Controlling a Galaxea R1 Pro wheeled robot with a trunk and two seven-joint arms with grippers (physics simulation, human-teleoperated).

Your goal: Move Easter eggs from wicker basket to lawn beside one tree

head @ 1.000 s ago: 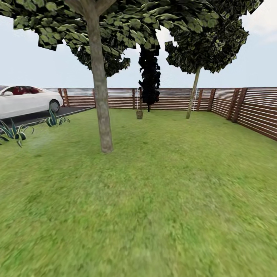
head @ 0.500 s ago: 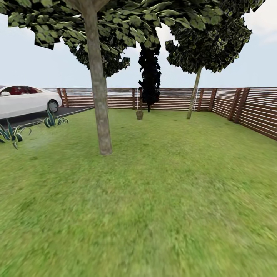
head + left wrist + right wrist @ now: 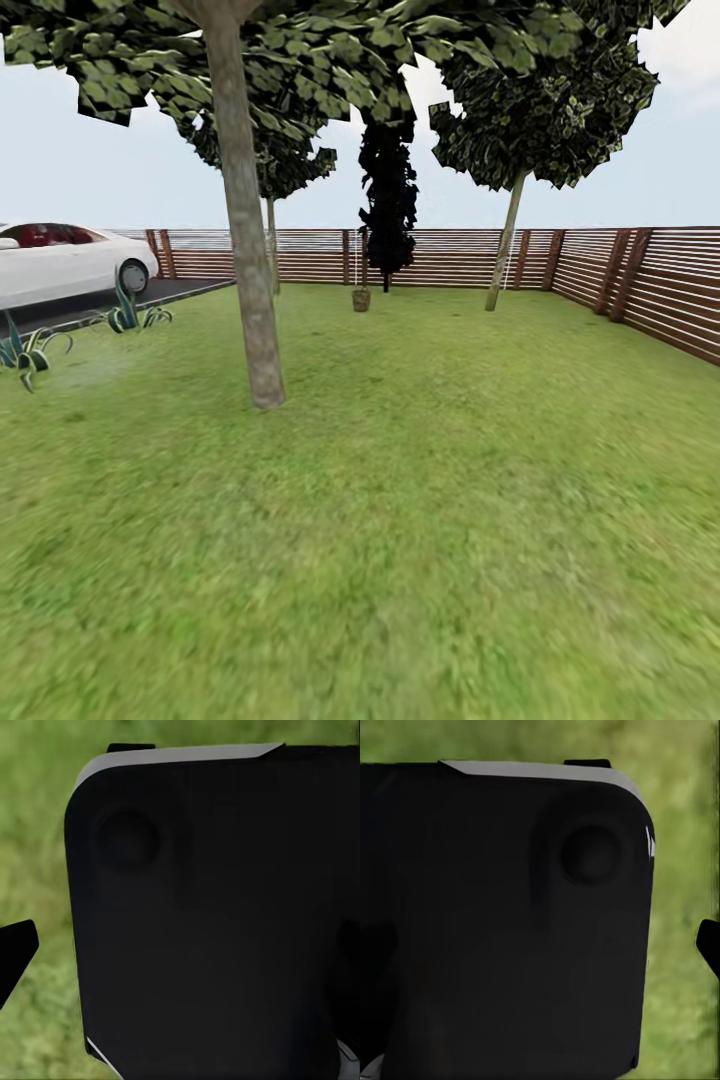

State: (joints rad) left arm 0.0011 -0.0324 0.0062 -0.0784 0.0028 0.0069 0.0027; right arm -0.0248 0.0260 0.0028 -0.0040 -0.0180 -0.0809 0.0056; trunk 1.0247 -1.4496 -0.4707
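The lawn [image 3: 420, 480] spreads bright green ahead of me in the head view. Far off at its back, by the fence, stands the small brown wicker basket [image 3: 361, 299]; the Easter eggs are too small to make out at this distance. A tree [image 3: 245, 250] with a pale, bare trunk rises close by at the left. Another such tree [image 3: 505, 250] stands at the back right. In the left wrist view a black fingertip [image 3: 15, 956] pokes in beside a large black panel [image 3: 217, 915] over grass. The right wrist view has a like fingertip [image 3: 709, 945] beside a black panel [image 3: 502, 922].
A black columnar tree [image 3: 388, 200] stands just behind the basket. A brown slatted fence [image 3: 660, 290] closes the back and right side. At the left are a white car [image 3: 60, 262] on the dark driveway [image 3: 170, 290] and spiky plants [image 3: 130, 315]. A third thin trunk [image 3: 272, 245] stands behind the near tree.
The whole head view has shifted as the camera moves forward: the near trunk has slid left and grown, uncovering a thin trunk behind it. The car and plants drift off to the left.
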